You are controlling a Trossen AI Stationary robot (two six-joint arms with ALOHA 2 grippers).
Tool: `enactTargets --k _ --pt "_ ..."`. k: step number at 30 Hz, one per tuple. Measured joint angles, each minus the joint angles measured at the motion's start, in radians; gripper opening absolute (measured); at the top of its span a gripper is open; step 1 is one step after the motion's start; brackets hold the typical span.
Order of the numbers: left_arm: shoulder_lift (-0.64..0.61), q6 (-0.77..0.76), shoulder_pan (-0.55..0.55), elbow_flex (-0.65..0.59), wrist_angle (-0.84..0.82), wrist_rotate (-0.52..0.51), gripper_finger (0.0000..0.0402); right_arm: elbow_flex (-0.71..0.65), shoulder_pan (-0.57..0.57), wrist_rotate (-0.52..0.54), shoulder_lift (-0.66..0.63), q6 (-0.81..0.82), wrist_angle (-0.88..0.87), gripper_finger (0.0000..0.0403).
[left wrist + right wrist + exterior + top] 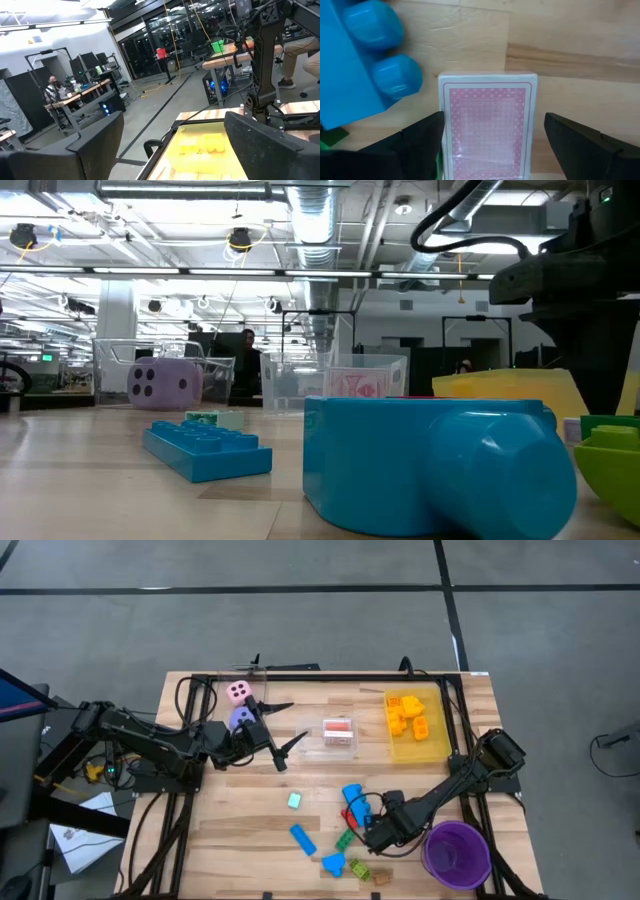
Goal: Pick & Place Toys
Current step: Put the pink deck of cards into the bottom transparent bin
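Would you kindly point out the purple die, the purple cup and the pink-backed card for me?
purple die (164, 383): low view, on its dotted front face.
purple cup (483, 857): high view, on its rim.
pink-backed card (487, 125): right wrist view, middle of its patterned back.

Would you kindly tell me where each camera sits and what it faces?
High: overhead, straight down on the table, both arms.
Low: table height, facing a blue brick; part of an arm shown.
Left wrist: raised, facing the room and yellow bin; own fingers.
Right wrist: over a pink card.
High and left wrist share the yellow bin.
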Motion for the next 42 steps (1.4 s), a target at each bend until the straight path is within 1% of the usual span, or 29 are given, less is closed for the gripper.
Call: enactTargets --k 11,17,21,34,42 --pt "0.0 -0.003 -0.003 0.0 -0.002 0.0 0.0342 -0.002 0.0 -0.003 0.0 -0.008 0.021 0.0336" --pt "0.0 -0.003 -0.003 0.0 -0.004 0.0 0.0342 -0.002 0.0 -0.004 0.0 -0.027 0.068 0.0336" --pt "0.0 -0.003 -0.003 0.0 -0.004 0.0 0.0342 -0.002 0.0 -0.003 0.0 -0.031 0.062 0.0336" --pt "0.0 -0.003 -0.003 0.0 -0.004 -0.001 0.0342 -0.003 -0.019 -0.024 -0.002 -0.129 0.085 0.0336" --pt "0.0 -0.003 -0.003 0.0 -0.005 -0.001 0.0342 -0.003 -0.026 -0.004 -0.015 -0.14 0.095 0.0336"
